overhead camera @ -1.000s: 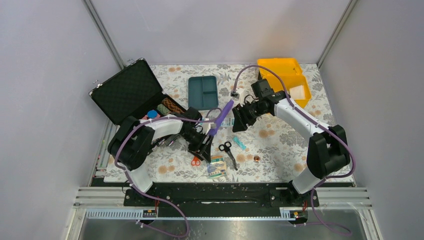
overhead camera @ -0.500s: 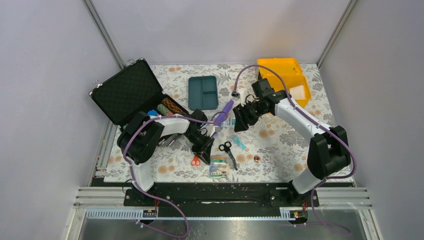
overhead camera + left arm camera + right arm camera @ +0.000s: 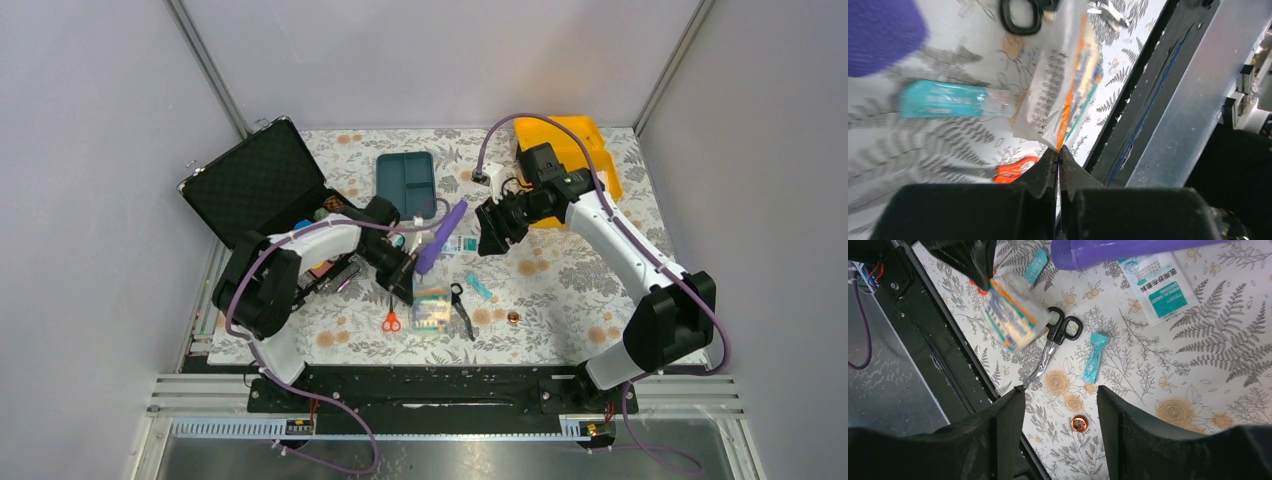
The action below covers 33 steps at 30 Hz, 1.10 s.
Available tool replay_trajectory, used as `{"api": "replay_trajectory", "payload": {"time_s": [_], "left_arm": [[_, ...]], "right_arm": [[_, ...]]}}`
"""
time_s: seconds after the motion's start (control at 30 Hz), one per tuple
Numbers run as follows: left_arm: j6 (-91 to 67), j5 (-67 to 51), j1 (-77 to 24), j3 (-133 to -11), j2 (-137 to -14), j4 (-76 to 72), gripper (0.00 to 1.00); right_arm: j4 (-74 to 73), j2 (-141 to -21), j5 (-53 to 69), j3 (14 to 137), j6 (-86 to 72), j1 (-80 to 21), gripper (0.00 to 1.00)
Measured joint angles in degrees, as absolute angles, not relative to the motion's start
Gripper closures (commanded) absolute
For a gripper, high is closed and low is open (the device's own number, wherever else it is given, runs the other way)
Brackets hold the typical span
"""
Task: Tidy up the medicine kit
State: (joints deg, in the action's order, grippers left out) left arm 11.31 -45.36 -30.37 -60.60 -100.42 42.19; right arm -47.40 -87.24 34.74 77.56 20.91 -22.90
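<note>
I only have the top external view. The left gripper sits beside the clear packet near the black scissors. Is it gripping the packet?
Observer: Yes. In the left wrist view the left gripper is shut, pinching the clear packet by its near edge.
Operator: Is the right gripper holding anything?
Observer: No. Its own wrist view shows the right gripper open and empty.
Operator: The packet is a blur for me. What is in it?
Observer: Printed contents in orange and teal show through the plastic, but I cannot read them.
</note>
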Motion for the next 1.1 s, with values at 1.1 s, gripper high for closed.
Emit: {"api": "replay_trajectory", "payload": {"time_s": [1.1], "left_arm": [[36.7,-45.7,-19.2,-99.5,-95.8,57.0,1.00]], "right_arm": [[-37.4,-106.5,57.7,103.1,19.8,-20.6,0.17]]}}
